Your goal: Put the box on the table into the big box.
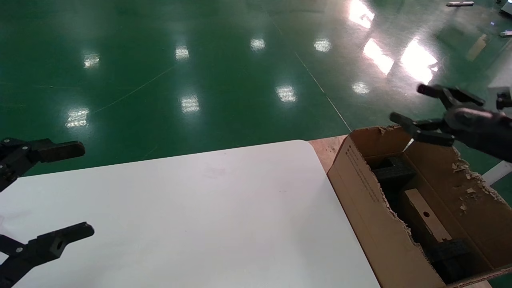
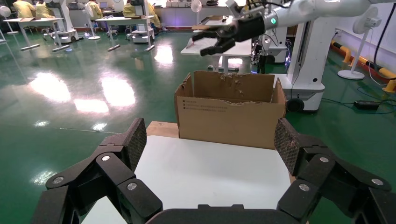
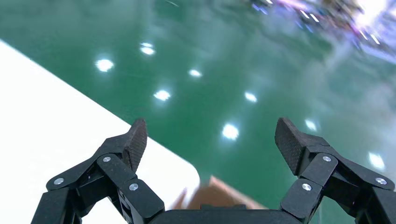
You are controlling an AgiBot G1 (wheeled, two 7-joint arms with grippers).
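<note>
Left gripper point(image 1: 60, 192) is seen parked over the table's point(image 1: 200, 208) left edge, jaws spread wide, nothing held. Big box point(image 1: 368, 208) is set just off the table's right edge; the box point(image 1: 426, 220) is seen lying inside it among black foam blocks point(image 1: 394, 172). Right gripper point(image 1: 420, 114) is raised above the carton's far rim, jaws wide apart, nothing gripped

Robot lab hall: glossy green floor point(image 2: 84, 93), rows of white worktables point(image 2: 123, 21), seated staff point(image 2: 28, 8).
</note>
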